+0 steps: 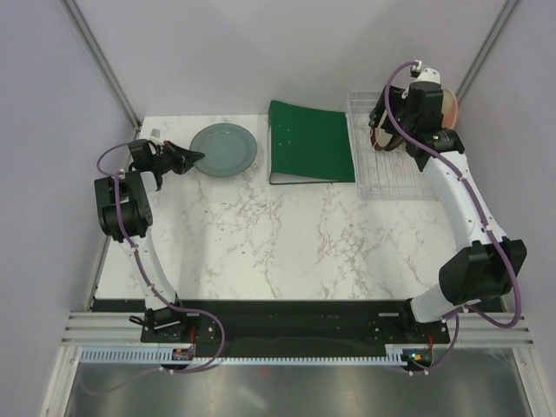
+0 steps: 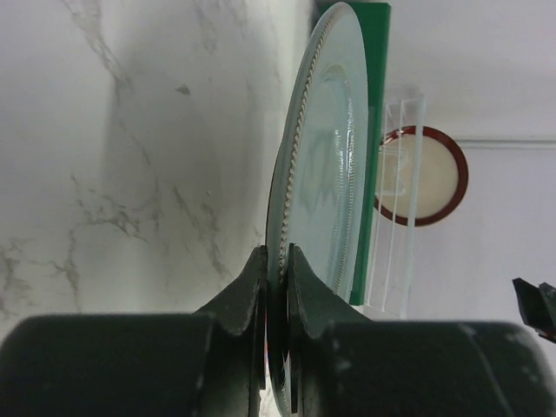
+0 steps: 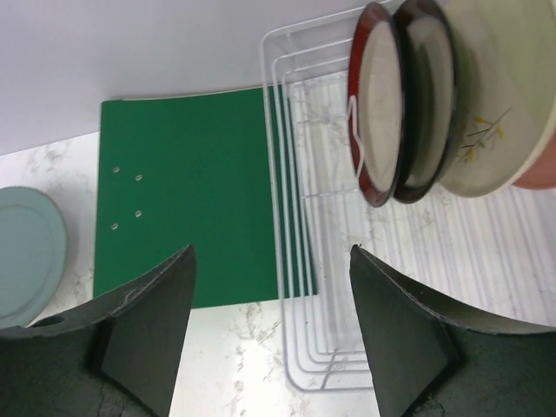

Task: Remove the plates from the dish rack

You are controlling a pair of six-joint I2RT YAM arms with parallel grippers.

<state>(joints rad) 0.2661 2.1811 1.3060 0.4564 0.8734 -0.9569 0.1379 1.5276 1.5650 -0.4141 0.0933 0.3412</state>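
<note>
the dish rack stands at the upper right of the top view, just right of the flat green binder. the plates in it stand on edge at its far end. in the right wrist view they are at the upper right: a plate with a dark-red rim, a dark plate close behind it, then a cream plate with a sprig. the grey plate is out of the rack, at the upper left of the counter, left of the binder. the left gripper is closed tight on its rim. i cannot tell if this plate already rests flat or is a little lifted. the right gripper is wide open and holds nothing, above the rack.

i think a few things can go wrong. the light rack may shift when a plate is pulled out. the racked plates lean very close together, so a finger of the right gripper may enter the wrong gap or knock the neighbour. if the left gripper lets go while the grey plate is tilted, it may drop and slide.

the counter is glossy white marble pattern with grey veins. plain pale walls close it on three sides.
</note>
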